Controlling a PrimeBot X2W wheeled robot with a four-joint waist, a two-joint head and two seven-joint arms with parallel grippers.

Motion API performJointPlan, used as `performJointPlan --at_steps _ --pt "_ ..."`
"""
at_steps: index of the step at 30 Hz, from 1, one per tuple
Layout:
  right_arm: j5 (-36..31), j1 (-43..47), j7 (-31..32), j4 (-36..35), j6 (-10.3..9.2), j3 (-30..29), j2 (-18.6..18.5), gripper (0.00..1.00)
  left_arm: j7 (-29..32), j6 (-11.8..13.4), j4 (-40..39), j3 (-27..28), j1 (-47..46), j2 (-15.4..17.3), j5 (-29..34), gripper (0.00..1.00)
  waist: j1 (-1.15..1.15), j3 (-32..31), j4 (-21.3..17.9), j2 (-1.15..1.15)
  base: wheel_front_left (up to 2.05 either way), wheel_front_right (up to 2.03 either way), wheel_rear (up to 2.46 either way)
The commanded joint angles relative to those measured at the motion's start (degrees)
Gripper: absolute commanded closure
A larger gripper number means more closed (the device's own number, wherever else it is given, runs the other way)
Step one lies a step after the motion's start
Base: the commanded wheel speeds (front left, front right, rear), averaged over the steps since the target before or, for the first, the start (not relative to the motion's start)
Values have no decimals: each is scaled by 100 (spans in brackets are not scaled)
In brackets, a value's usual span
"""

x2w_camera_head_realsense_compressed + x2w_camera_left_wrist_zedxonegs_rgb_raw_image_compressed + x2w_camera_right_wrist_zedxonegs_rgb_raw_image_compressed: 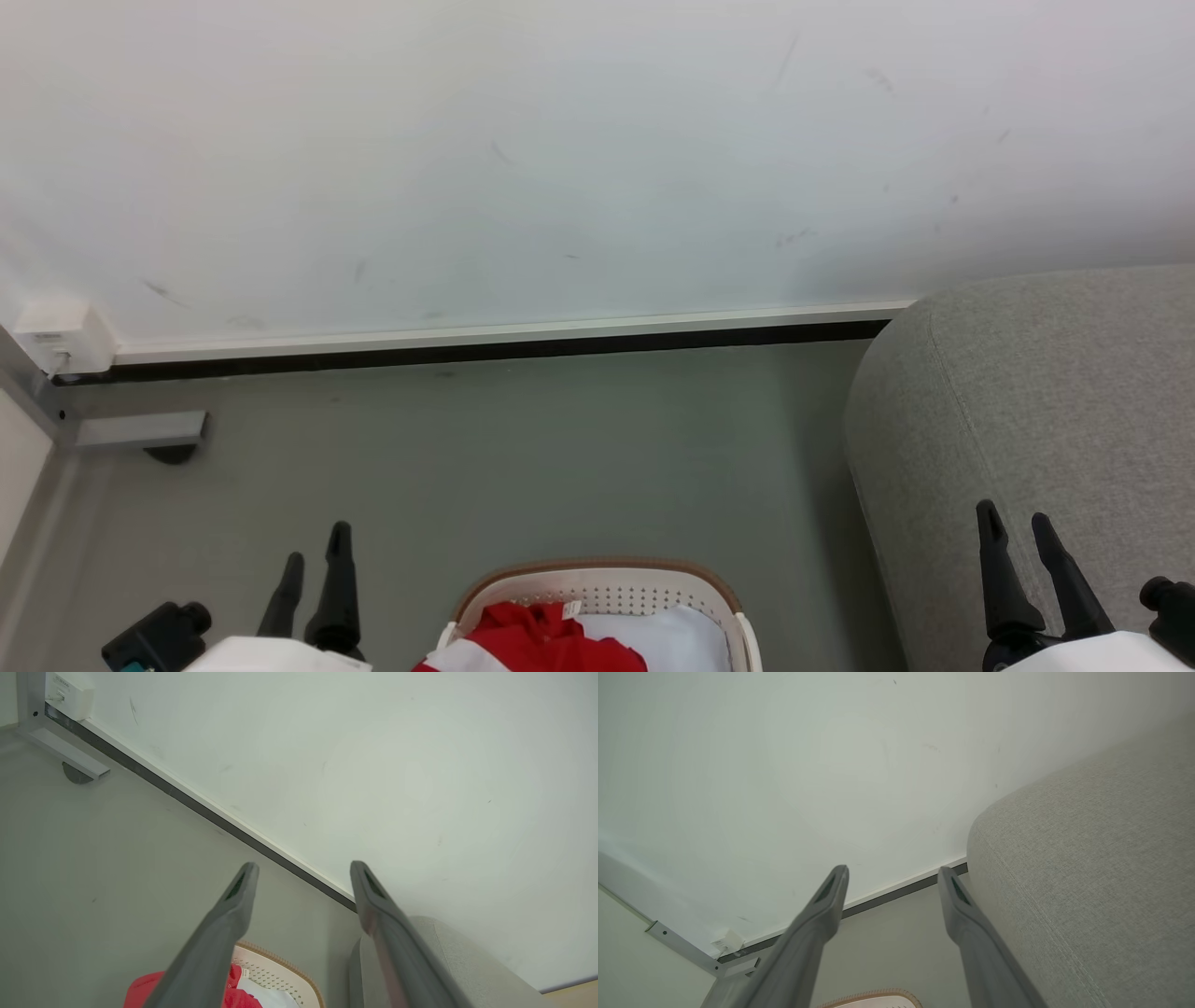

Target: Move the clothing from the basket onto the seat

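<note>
Entry: head view plus both wrist views.

My left claw (317, 546): the two fingers stand apart with nothing between them. It sits at the lower left of the head view, over bare grey floor (560, 448), to the left of the basket (597, 567) and not touching it. Along its own fingers I see the floor, the wall (560, 140) and the dark skirting strip (504, 347) running between them.

My right claw (1013, 515): the fingers are also apart and hold nothing. In the head view they show against the left flank of the seat (1055, 401). In the right wrist view the seat's woven grey side and its stitched seam lie just beside the right-hand finger. I cannot tell whether there is contact.

The clothing (532, 639) lies inside the basket at the bottom centre of the head view. It is a heap of red fabric with a white band to its right and a small white tag (571, 609) on top. The basket stands on the floor between my two claws, its brown rim and perforated cream wall facing the skirting. The seat is to its right, with a strip of floor between them.

Background: a white box (56, 336) is on the wall at far left, with a grey metal bar (140, 429) on the floor beneath it.
</note>
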Motion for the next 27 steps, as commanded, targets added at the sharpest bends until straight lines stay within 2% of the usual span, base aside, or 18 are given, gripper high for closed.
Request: performJointPlan --at_steps 1,17,27 --pt "-235 -47 -55 -50 -5 18 -82 0 -58 45 -110 -34 1 79 215 0 0 0 3 0 0 0 0" --pt "-1498 30 -327 -61 -6 72 -84 0 -323 416 -311 -330 80 283 1288 0 0 2 23 0 0 0 0" --pt "-1971 103 -478 20 -7 -25 -17 0 -478 512 -360 -436 183 356 1817 0 0 0 38 0 0 0 0"
